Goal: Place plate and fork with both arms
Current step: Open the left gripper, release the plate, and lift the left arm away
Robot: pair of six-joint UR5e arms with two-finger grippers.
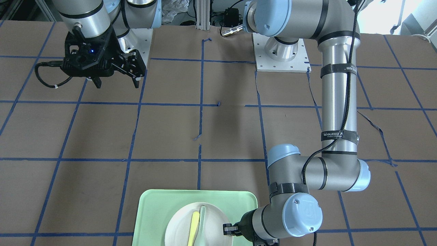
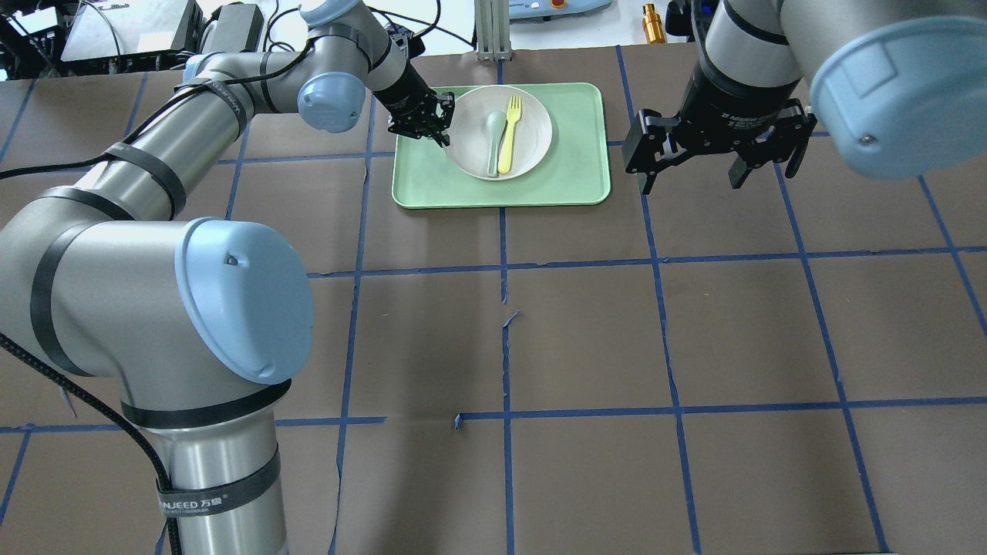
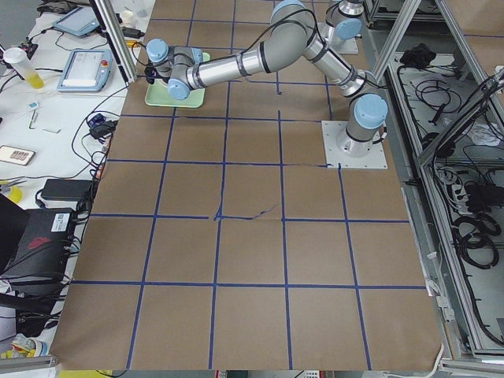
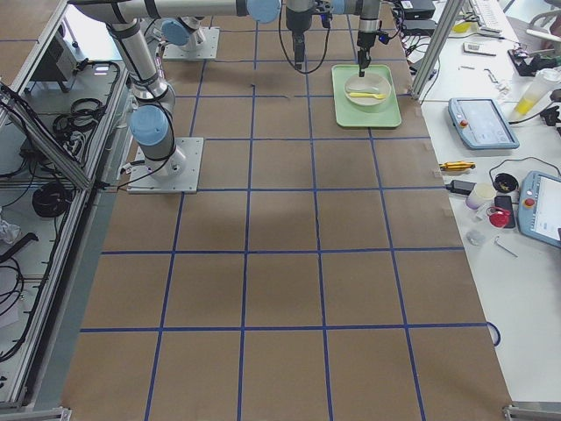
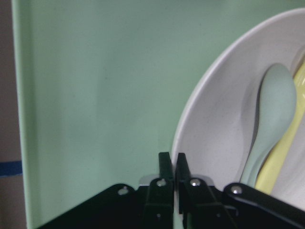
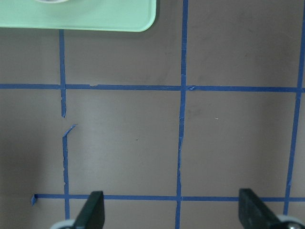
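Brown, blue-taped table (image 2: 586,331) carries green tray (image 2: 574,173) with plate (image 2: 536,131).

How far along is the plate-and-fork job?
Done: the plate sits on the tray, fork in it. In hand: left gripper pinches the plate's rim. Left: letting go of the plate; the open right gripper, beside the tray, hasn't reached the fork.

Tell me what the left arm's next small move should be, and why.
Probably let go of the plate and back away: the left gripper looks pinched on its rim, it rests on the green tray, and the fork and spoon lie loose in it.
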